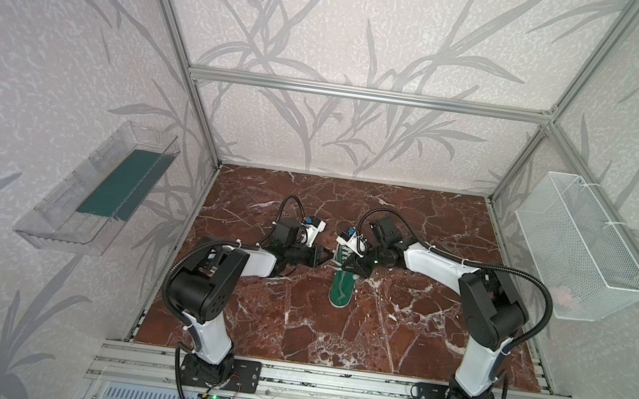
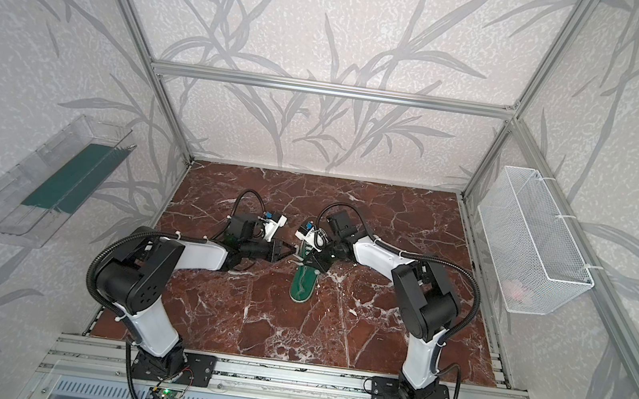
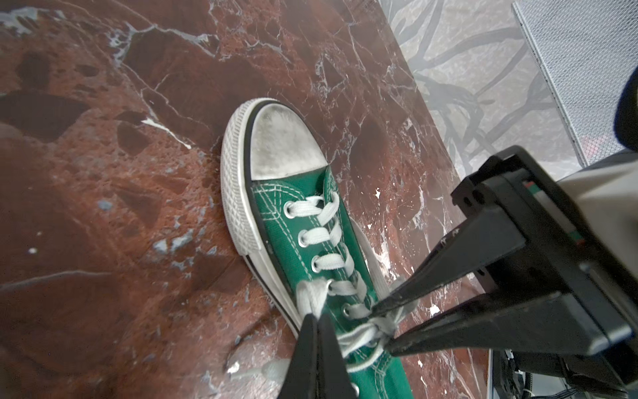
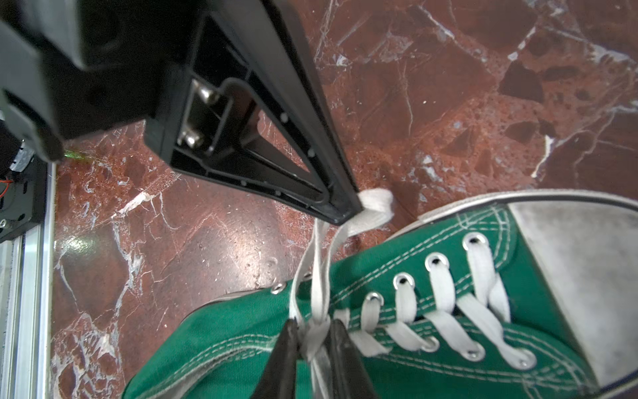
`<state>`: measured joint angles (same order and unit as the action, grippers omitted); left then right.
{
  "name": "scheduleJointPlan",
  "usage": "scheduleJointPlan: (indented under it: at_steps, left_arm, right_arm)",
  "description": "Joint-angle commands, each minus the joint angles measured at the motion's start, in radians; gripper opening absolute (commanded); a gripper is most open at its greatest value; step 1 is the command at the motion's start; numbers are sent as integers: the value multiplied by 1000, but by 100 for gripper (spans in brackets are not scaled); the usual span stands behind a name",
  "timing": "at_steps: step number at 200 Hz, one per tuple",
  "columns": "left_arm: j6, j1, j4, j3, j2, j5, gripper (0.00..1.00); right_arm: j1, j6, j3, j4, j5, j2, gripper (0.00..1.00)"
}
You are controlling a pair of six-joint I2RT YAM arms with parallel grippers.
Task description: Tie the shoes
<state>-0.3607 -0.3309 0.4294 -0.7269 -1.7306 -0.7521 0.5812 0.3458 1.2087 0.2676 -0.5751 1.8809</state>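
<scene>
The shoe (image 1: pixel 340 291) (image 2: pixel 302 286) is a green canvas sneaker with a white toe cap, lying mid-table with its toe toward the back wall. My left gripper (image 3: pixel 316 316) (image 1: pixel 327 261) is shut on a folded loop of white lace (image 3: pixel 312 297) beside the shoe. In the right wrist view that loop (image 4: pixel 374 207) pokes out past the left gripper (image 4: pixel 348 214), with two strands running taut to the lacing. My right gripper (image 4: pixel 312 324) (image 3: pixel 381 326) is part open around the bunched laces (image 4: pixel 312 336) at the top eyelets of the shoe (image 4: pixel 448 311).
The red marble tabletop (image 1: pixel 333 336) surrounds the shoe. A clear plastic bin (image 1: pixel 96 196) hangs on the left wall and a white mesh basket (image 1: pixel 579 251) on the right. An aluminium rail (image 1: pixel 327 382) runs along the front edge.
</scene>
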Motion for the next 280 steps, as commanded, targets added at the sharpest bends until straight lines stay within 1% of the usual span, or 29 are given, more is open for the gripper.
scheduleJointPlan:
  at_steps: [1,13,22,46,74,94,118,129,144,174,209,280]
  left_arm:
    - [74,13,-109,-32,47,43,0]
    - [83,14,-122,-34,53,48,0]
    - [75,15,-110,-33,50,29,0]
    - [14,13,-20,-23,27,-28,0]
    - [-16,13,33,-7,22,-33,0]
    - [-44,14,79,6,25,-37,0]
    - [-65,13,126,26,34,-33,0]
    - [-75,13,149,33,34,-39,0]
    - [-93,13,176,40,30,-52,0]
    - [-114,13,227,56,33,-58,0]
    - [-131,13,268,67,39,-70,0]
    - [-133,12,265,75,51,-73,0]
  right_arm:
    - [0,12,0,47,14,12,19]
    - [0,10,0,47,12,12,19]
    - [0,9,-1,47,7,11,19]
    - [1,4,-1,39,-8,7,19]
    - [1,-4,8,40,-21,5,20]
    - [-3,-38,-4,6,-59,-20,23]
    - [-23,-90,-2,-19,-103,-41,30]
    - [-28,-107,-2,-28,-107,-46,34]
    - [-31,-120,0,-37,-110,-49,36]
    - [-50,-178,-3,-87,-132,-49,37]
    - [-52,-195,26,-92,-140,-16,36]
    - [-52,-196,105,-85,-189,72,32]
